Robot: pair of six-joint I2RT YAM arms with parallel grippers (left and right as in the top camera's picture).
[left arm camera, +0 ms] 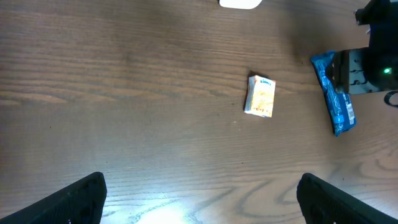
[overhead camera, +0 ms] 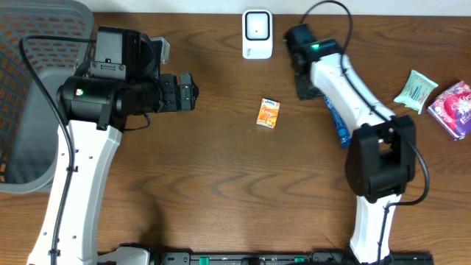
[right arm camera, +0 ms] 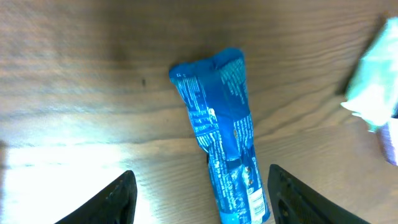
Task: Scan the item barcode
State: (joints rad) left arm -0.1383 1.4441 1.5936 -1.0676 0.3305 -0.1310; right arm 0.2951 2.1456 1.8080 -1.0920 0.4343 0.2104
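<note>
A blue snack packet (right arm camera: 225,137) lies flat on the wooden table, partly under the right arm in the overhead view (overhead camera: 341,126). My right gripper (right arm camera: 200,174) hovers over it with its fingers spread wide. The packet's near end sits between them, closer to the right finger, touching neither. From overhead the right gripper (overhead camera: 305,85) is to the right of the white barcode scanner (overhead camera: 257,33) at the back edge. A small orange box (overhead camera: 268,112) lies mid-table, also in the left wrist view (left arm camera: 260,96). My left gripper (left arm camera: 200,182) is wide open over bare wood, left of the box (overhead camera: 190,92).
A grey mesh basket (overhead camera: 29,110) stands at the left edge. A pale green packet (overhead camera: 416,90) and a pink packet (overhead camera: 455,109) lie at the far right.
</note>
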